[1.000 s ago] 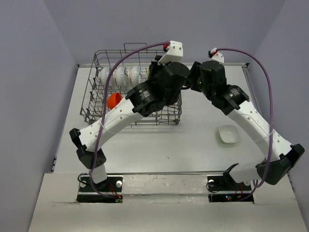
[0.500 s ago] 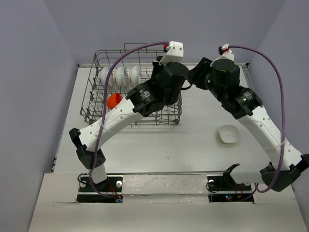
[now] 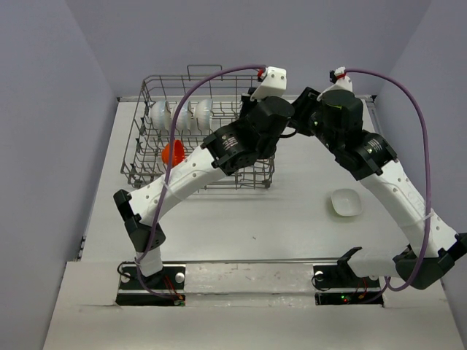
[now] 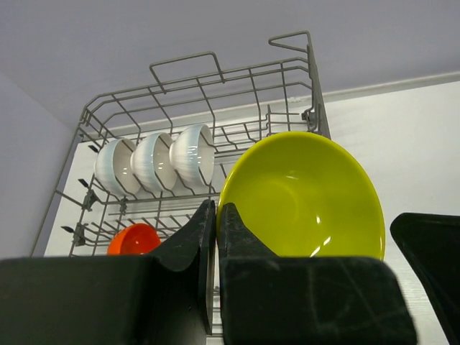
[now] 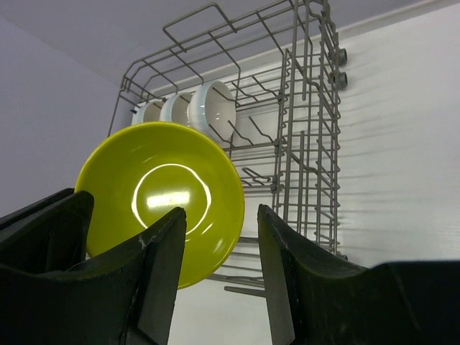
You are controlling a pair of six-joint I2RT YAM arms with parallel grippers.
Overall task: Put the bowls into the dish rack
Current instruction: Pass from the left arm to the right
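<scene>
A yellow-green bowl point(image 4: 302, 201) hangs in the air just right of the dish rack point(image 4: 215, 72), and my left gripper point(image 4: 216, 206) is shut on its left rim. In the right wrist view the same bowl point(image 5: 162, 187) faces me, partly behind my left finger. My right gripper point(image 5: 221, 212) is open, and part of the bowl, table and rack wires show between its jaws. Three white bowls point(image 3: 182, 114) stand on edge in the rack's back row, and an orange bowl point(image 3: 173, 152) lies lower at its left. In the top view the two wrists hide the yellow-green bowl.
A white bowl point(image 3: 346, 202) sits alone on the table at the right, left of my right forearm. The rack's tall right wire side point(image 5: 309, 144) rises close to the held bowl. Purple cables loop over both arms. A wall runs behind the rack.
My right wrist has pulled back to the right, away from the left wrist, with its jaws slightly narrower. The left wrist then shifted a little right. The rack's bowls have not moved.
</scene>
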